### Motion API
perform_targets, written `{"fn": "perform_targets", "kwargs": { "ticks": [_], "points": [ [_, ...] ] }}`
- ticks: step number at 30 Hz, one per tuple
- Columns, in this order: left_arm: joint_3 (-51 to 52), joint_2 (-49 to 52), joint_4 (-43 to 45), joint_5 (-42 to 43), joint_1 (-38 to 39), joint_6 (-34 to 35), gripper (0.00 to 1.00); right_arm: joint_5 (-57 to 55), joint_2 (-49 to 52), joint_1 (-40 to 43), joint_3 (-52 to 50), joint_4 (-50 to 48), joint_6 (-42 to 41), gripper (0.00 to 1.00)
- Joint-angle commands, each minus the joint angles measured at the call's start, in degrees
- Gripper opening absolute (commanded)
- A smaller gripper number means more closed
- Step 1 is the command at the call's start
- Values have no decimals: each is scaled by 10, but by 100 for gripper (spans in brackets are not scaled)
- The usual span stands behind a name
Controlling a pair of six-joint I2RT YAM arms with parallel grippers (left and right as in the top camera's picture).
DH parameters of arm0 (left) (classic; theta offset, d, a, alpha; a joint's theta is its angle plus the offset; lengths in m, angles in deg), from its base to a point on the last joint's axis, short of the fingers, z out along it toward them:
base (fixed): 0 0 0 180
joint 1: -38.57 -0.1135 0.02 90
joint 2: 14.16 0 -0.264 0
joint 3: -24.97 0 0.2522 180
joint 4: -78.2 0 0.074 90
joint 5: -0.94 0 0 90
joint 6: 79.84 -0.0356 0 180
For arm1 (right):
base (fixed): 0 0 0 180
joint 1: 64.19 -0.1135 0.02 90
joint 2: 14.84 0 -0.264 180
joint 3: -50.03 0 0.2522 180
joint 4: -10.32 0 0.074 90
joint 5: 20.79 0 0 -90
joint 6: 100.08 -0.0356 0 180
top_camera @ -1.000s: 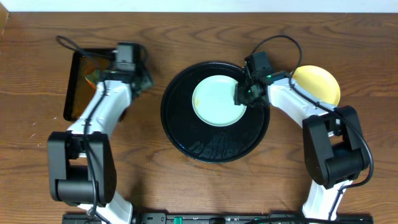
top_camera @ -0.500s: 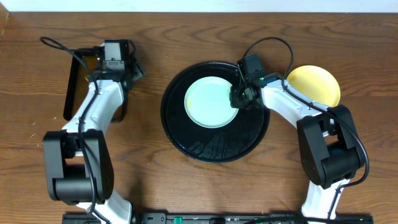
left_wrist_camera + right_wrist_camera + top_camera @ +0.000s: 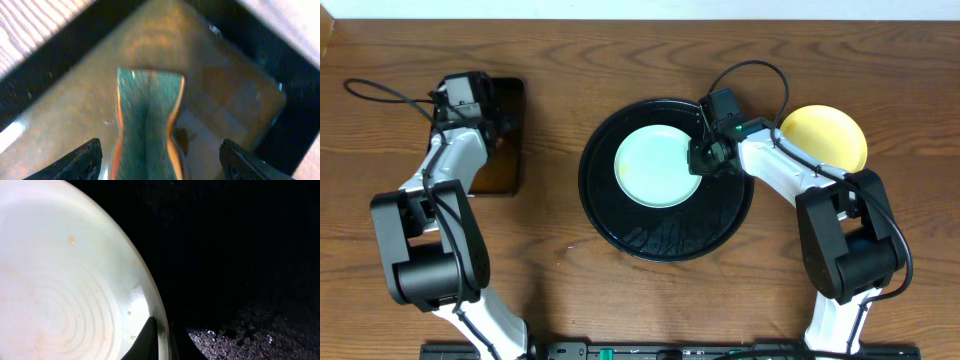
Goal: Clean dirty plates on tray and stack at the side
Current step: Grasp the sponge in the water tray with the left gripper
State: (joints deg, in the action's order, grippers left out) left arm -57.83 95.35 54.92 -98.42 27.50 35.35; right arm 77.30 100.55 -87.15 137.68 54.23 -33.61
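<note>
A pale mint-white plate [image 3: 658,165] lies on the round black tray [image 3: 665,235], left of its middle. My right gripper [image 3: 704,158] is shut on the plate's right rim. In the right wrist view its dark fingertips [image 3: 150,339] pinch that rim, and the plate [image 3: 60,280] shows faint orange specks. A pale yellow plate [image 3: 828,135] sits on the table to the right of the tray. My left gripper [image 3: 480,120] hangs open over the rectangular pan. A green sponge with orange sides [image 3: 147,120] lies between its wide-apart fingers [image 3: 85,160], which do not touch it.
The rectangular black pan [image 3: 508,150] with brownish liquid [image 3: 230,95] stands at the far left. The tray's wet black floor [image 3: 240,255] has small droplets near the plate. Wooden table surrounds everything; both arm bases stand at the front edge.
My right gripper has closed on the plate's rim and the plate has slid slightly left. My left arm has swung left, over the pan.
</note>
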Motion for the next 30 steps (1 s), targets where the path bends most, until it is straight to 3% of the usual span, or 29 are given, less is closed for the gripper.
{"fn": "perform_targets", "kwargs": {
  "ticks": [1, 11, 14, 20, 24, 30],
  "points": [
    [-4, 14, 23, -1, -5, -11, 76, 3, 21, -9, -6, 6, 0, 7],
    [-21, 61, 26, 43, -16, -35, 76, 3, 21, -9, -6, 7, 0, 7],
    [-22, 61, 23, 43, -20, -43, 64, 3, 21, -9, -6, 7, 0, 6],
    [-22, 59, 22, 42, -20, -50, 25, 3, 21, -9, -6, 7, 0, 7],
    [-22, 47, 21, 42, -20, -50, 8, 3, 21, -9, -6, 7, 0, 6],
    [-22, -15, -9, 42, -20, -50, 8, 3, 21, -9, -6, 7, 0, 6]
  ]
}}
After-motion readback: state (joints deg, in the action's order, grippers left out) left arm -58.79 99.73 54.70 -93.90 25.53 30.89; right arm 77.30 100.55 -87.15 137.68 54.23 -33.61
